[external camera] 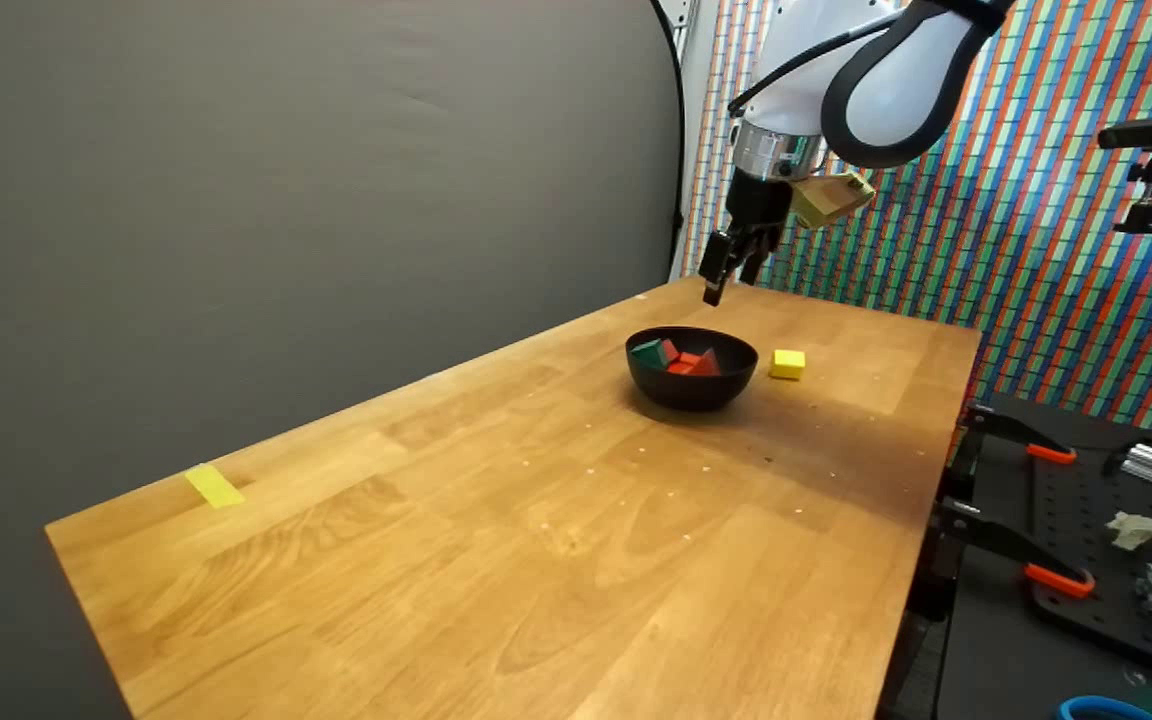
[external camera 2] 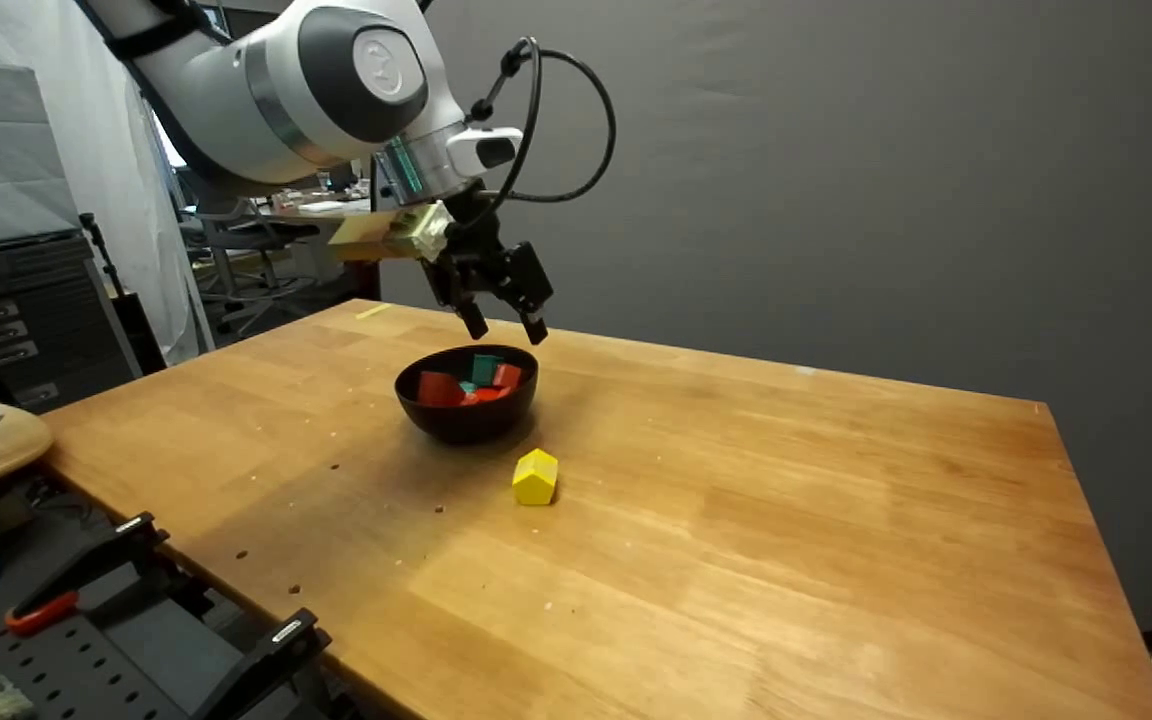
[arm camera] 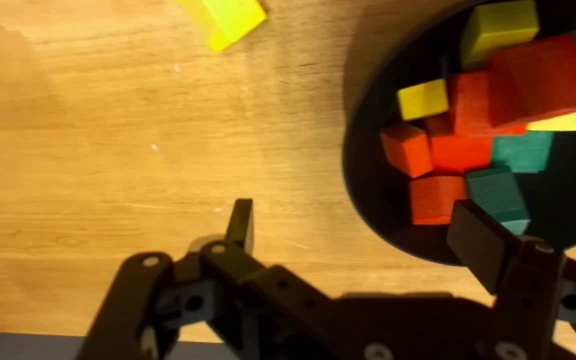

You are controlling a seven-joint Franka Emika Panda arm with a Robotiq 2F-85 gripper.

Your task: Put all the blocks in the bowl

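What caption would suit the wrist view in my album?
Jaws open and empty: red, yellow and green blocks lie in the black bowl, one yellow block outside on the wooden table.

arm (external camera 2: 306, 95): white, grey | cable (external camera 2: 535, 100): black | pincer (arm camera: 359, 227): black, pale screws (arm camera: 151, 261)

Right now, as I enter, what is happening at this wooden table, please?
A white robot arm seems to be filling a round black bowl, which holds red, orange, yellow and green blocks. The arm's black two-finger gripper hangs nearby, open and empty. One yellow block sits outside, on the wooden table.
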